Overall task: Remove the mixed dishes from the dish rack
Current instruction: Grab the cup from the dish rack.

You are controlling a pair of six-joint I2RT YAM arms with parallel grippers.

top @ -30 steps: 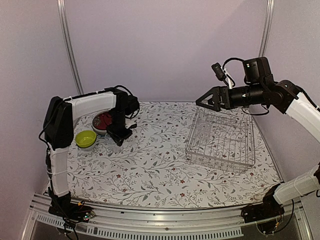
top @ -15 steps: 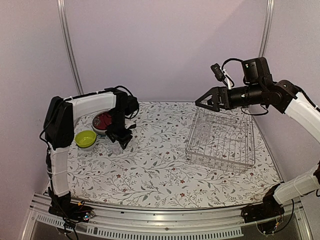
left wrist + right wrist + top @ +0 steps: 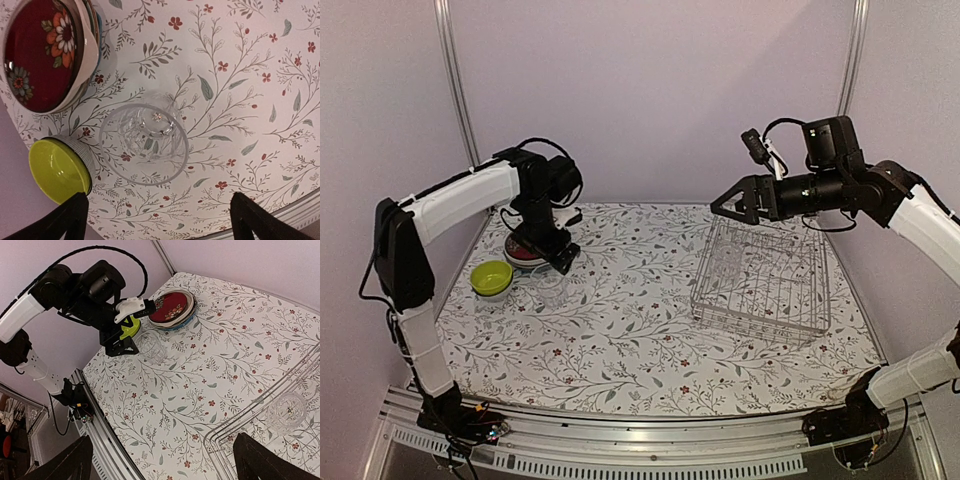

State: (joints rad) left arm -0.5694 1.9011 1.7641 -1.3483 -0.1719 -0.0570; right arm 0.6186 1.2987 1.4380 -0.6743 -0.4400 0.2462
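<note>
Looking down from the top camera: the left pincer (image 3: 557, 262) hangs just above a clear glass (image 3: 552, 291), jaws spread wide, gripping nothing. That glass stands upright on the floral counter (image 3: 640, 340), just right of the lime-green bowl (image 3: 492, 277) and in front of the red floral plate (image 3: 525, 244). Over on the right, the dish rack (image 3: 760, 285) sits on the counter. The right pincer (image 3: 730, 205) hovers above its far left corner, released too, nothing in it.

Left wrist camera now: we peer straight down into the clear glass's mouth, which lies between the two dark fingertips (image 3: 62, 220) and clear of both. The lime-green bowl is just beside it, and the red floral plate tops a stack of plates in the corner.

Right wrist camera: open fingers frame the scene. A second glass (image 3: 286, 412) stands upright inside the dish rack, near its corner, with the left arm and the other dishes well apart across the counter.
</note>
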